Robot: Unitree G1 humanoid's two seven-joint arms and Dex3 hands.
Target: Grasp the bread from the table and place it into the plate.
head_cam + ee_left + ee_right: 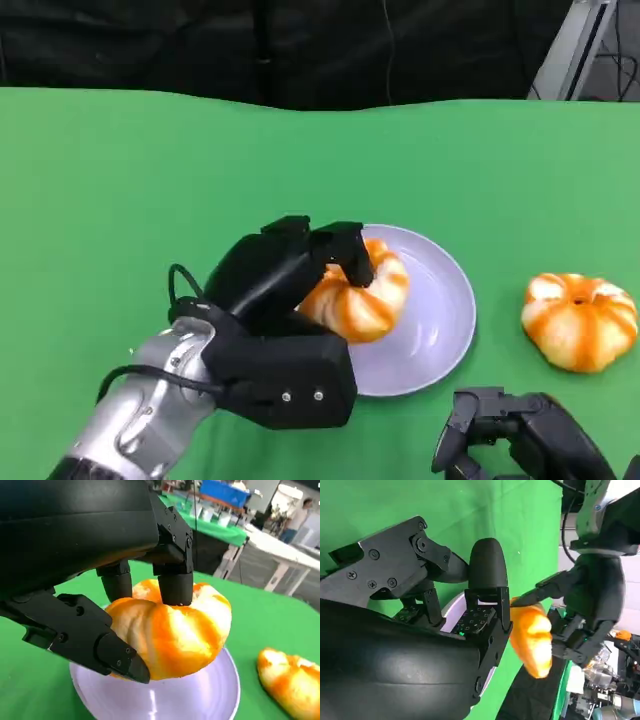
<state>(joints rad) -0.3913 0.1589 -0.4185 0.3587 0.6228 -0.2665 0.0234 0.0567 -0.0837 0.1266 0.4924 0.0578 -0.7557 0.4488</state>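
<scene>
Lilac plate (440, 330) under the orange-striped bread (365, 295) in the left hand's (290, 275) grip; right hand (520, 435) empty, fingers closed

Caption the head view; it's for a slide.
Left hand holds bread over the plate.

Glossy smooth plate (440, 320); matt green table cloth (100, 200); matt black plastic left hand (290, 270).

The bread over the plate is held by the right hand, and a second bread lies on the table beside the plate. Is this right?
Not quite. The left hand holds the bread over the plate, as the head view shows. The right hand holds nothing. The second bread does lie on the table beside the plate.
</scene>
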